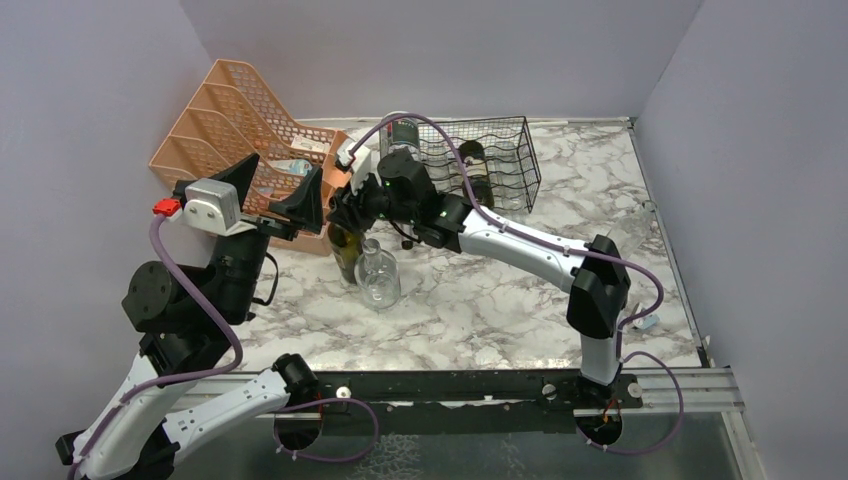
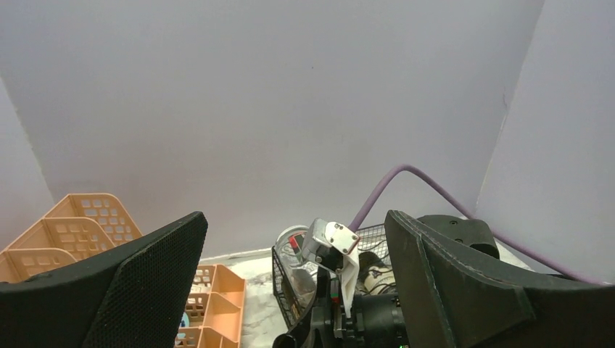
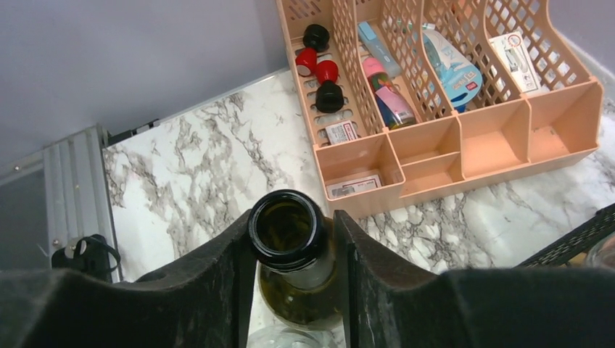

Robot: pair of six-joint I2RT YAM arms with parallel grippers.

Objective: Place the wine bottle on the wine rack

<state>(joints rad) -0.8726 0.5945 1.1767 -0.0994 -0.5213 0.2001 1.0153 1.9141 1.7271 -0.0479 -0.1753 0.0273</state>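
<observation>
A dark green wine bottle (image 1: 345, 250) stands upright on the marble table, just in front of the peach organizer. My right gripper (image 1: 347, 212) is closing on its neck; in the right wrist view the gripper (image 3: 290, 217) has a finger on each side of the open mouth of the bottle (image 3: 297, 286). The black wire wine rack (image 1: 505, 165) stands at the back, behind the right arm, with a clear bottle (image 1: 403, 135) and a dark bottle (image 1: 470, 155) lying in it. My left gripper (image 1: 272, 192) is open and empty, raised at the left; the left wrist view (image 2: 295, 217) shows the rack (image 2: 289, 290) beyond it.
A clear glass bottle (image 1: 378, 278) stands right beside the green one, to its right. The peach mesh file organizer (image 1: 230, 120) with small items fills the back left, and it also shows in the right wrist view (image 3: 464, 138). Purple walls close in the table on three sides.
</observation>
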